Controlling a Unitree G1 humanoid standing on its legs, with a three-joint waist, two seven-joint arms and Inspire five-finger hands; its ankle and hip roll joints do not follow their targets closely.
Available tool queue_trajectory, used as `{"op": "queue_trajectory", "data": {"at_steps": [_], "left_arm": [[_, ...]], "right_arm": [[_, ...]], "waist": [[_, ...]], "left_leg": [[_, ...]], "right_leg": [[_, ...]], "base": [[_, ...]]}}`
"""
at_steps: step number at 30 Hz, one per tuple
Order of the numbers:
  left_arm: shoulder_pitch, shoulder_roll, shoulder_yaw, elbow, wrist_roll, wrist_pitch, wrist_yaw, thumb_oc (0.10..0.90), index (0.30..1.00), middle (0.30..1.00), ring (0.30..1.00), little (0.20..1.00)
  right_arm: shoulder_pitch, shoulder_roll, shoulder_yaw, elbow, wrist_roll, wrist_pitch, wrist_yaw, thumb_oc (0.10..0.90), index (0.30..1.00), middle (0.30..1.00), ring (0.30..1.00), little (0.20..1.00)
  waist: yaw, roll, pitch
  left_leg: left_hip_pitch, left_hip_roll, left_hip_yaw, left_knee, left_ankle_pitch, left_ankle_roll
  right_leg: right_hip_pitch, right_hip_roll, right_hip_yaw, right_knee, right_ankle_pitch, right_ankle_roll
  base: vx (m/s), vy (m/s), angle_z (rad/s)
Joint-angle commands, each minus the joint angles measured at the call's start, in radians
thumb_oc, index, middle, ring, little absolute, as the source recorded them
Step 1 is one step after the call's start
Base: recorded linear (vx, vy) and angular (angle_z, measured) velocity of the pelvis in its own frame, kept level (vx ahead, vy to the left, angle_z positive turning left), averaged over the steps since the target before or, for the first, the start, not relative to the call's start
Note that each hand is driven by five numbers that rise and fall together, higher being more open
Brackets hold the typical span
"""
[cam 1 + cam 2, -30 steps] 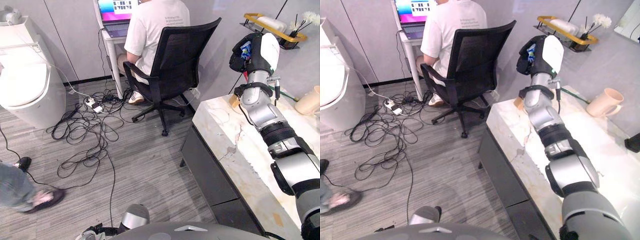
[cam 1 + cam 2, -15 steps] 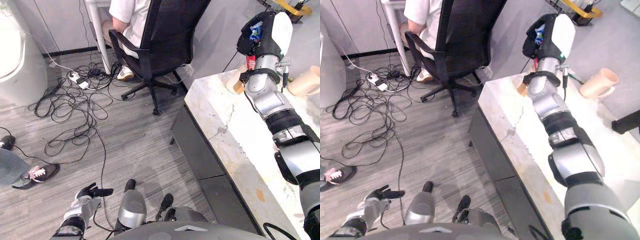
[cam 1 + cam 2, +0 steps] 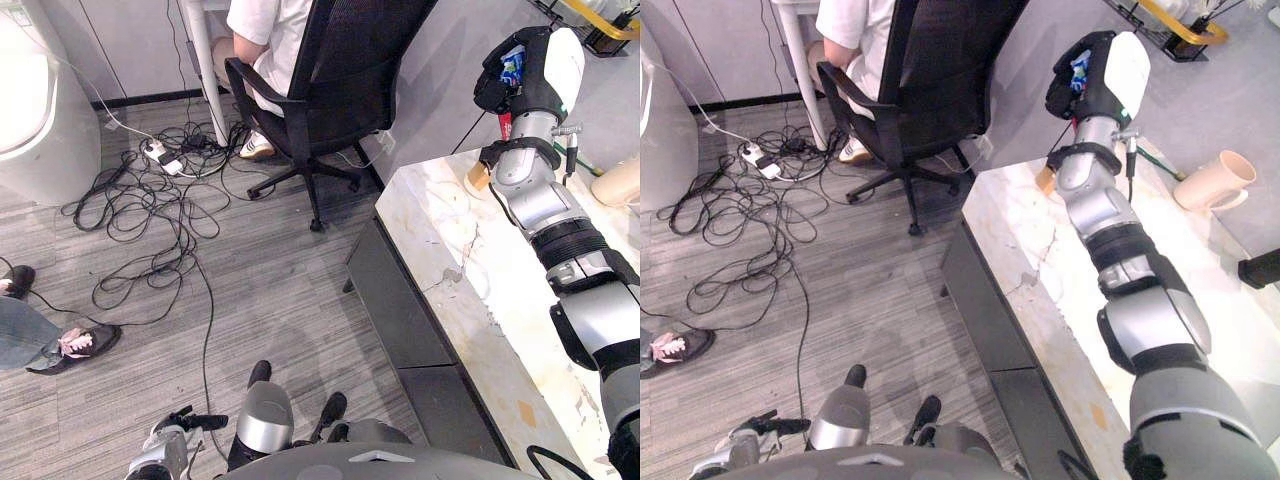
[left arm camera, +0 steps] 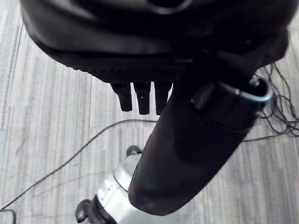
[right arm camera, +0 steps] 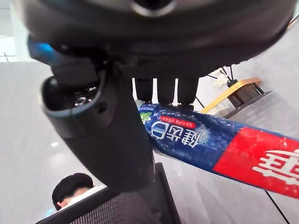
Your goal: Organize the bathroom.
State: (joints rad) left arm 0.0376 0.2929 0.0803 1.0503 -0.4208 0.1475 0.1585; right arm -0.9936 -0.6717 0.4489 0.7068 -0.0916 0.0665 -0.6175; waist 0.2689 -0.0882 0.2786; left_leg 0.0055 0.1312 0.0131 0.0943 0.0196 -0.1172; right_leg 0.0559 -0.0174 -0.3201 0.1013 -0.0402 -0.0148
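Fingers (image 5: pixel 168 91) of the right hand (image 3: pixel 1095 75) curl round a blue-and-red toothpaste tube (image 5: pixel 224 142), raised above the marble counter (image 3: pixel 1040 260)'s far end, near the beige mug (image 3: pixel 1212 182). Left hand (image 4: pixel 140 95) hangs empty, fingers relaxed.

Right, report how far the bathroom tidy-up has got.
Nothing looks put away yet. In hand: the right hand, fingers curled, holds a blue and red tube raised above the marble counter. The left hand hangs low over the floor, holding nothing. Left: placing the tube; a beige cup sits on the counter.
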Motion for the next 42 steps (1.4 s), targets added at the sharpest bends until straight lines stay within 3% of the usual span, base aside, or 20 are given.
{"op": "queue_trajectory", "data": {"at_steps": [1, 15, 30, 31, 32, 33, 34, 42], "left_arm": [[0.034, 0.028, -0.059, 0.033, 0.032, -0.023, -0.005, 0.8, 0.9, 0.9, 0.9, 0.9], [0.006, 0.032, -0.054, 0.043, 0.036, 0.03, 0.008, 0.8, 0.9, 0.9, 0.9, 0.9], [-0.003, 0.009, -0.056, 0.044, 0.035, 0.069, 0.029, 0.8, 0.9, 0.9, 0.9, 0.9], [0.0, 0.006, -0.057, 0.045, 0.033, 0.067, 0.029, 0.8, 0.9, 0.9, 0.9, 0.9], [0.003, 0.003, -0.057, 0.05, 0.041, 0.068, 0.024, 0.8, 0.9, 0.9, 0.9, 0.9], [0.003, 0.003, -0.057, 0.05, 0.041, 0.068, 0.024, 0.8, 0.9, 0.9, 0.9, 0.9], [0.006, -0.001, -0.058, 0.053, 0.036, 0.068, 0.025, 0.8, 0.9, 0.9, 0.9, 0.9], [0.018, -0.011, -0.055, 0.058, 0.039, 0.077, 0.013, 0.8, 0.9, 0.9, 0.9, 0.9]], "right_arm": [[-0.103, -0.064, -0.036, -0.09, -0.005, -0.033, -0.056, 0.4, 0.3, 0.3, 0.3, 0.3], [-0.024, -0.05, -0.084, -0.111, 0.021, -0.024, -0.059, 0.4, 0.3, 0.3, 0.3, 0.3], [0.096, 0.043, -0.152, -0.12, 0.116, -0.008, 0.006, 0.4, 0.3, 0.3, 0.3, 0.3], [0.101, 0.05, -0.152, -0.118, 0.117, -0.004, 0.008, 0.422, 0.333, 0.333, 0.333, 0.333], [0.109, 0.056, -0.151, -0.115, 0.117, -0.01, 0.012, 0.75, 0.825, 0.825, 0.825, 0.825], [0.109, 0.056, -0.151, -0.115, 0.117, -0.01, 0.012, 0.75, 0.825, 0.825, 0.825, 0.825], [0.116, 0.063, -0.151, -0.118, 0.108, -0.003, 0.028, 0.8, 0.9, 0.9, 0.9, 0.9], [0.134, 0.062, -0.15, -0.129, 0.112, 0.001, 0.072, 0.8, 0.9, 0.9, 0.9, 0.9]], "waist": [[0.004, -0.026, -0.111], [-0.026, -0.016, -0.112], [-0.049, 0.015, -0.116], [-0.049, 0.017, -0.117], [-0.049, 0.02, -0.119], [-0.049, 0.02, -0.119], [-0.051, 0.025, -0.121], [-0.059, 0.037, -0.134]], "left_leg": [[-0.037, 0.057, 0.013, 0.045, -0.007, -0.051], [-0.003, 0.064, 0.039, 0.047, -0.018, -0.048], [0.05, 0.058, 0.057, 0.026, -0.021, -0.044], [0.055, 0.058, 0.057, 0.024, -0.021, -0.044], [0.061, 0.058, 0.059, 0.022, -0.021, -0.044], [0.061, 0.058, 0.059, 0.022, -0.021, -0.044], [0.068, 0.058, 0.06, 0.017, -0.02, -0.043], [0.092, 0.052, 0.06, -0.003, -0.021, -0.039]], "right_leg": [[0.028, -0.106, 0.034, 0.009, -0.038, 0.086], [0.069, -0.106, 0.052, -0.016, -0.033, 0.096], [0.117, -0.117, 0.055, -0.036, -0.032, 0.1], [0.122, -0.118, 0.055, -0.039, -0.032, 0.1], [0.127, -0.118, 0.054, -0.042, -0.031, 0.101], [0.127, -0.118, 0.054, -0.042, -0.031, 0.101], [0.133, -0.12, 0.053, -0.044, -0.031, 0.101], [0.148, -0.122, 0.053, -0.046, -0.037, 0.101]], "base": [[0.02, -0.018, -0.04], [0.02, -0.012, -0.05], [0.02, 0.022, -0.03], [0.03, 0.03, -0.02], [0.03, 0.03, -0.02], [0.04, 0.043, -0.01], [0.03, 0.033, -0.01], [0.01, 0.029, -0.02]]}}
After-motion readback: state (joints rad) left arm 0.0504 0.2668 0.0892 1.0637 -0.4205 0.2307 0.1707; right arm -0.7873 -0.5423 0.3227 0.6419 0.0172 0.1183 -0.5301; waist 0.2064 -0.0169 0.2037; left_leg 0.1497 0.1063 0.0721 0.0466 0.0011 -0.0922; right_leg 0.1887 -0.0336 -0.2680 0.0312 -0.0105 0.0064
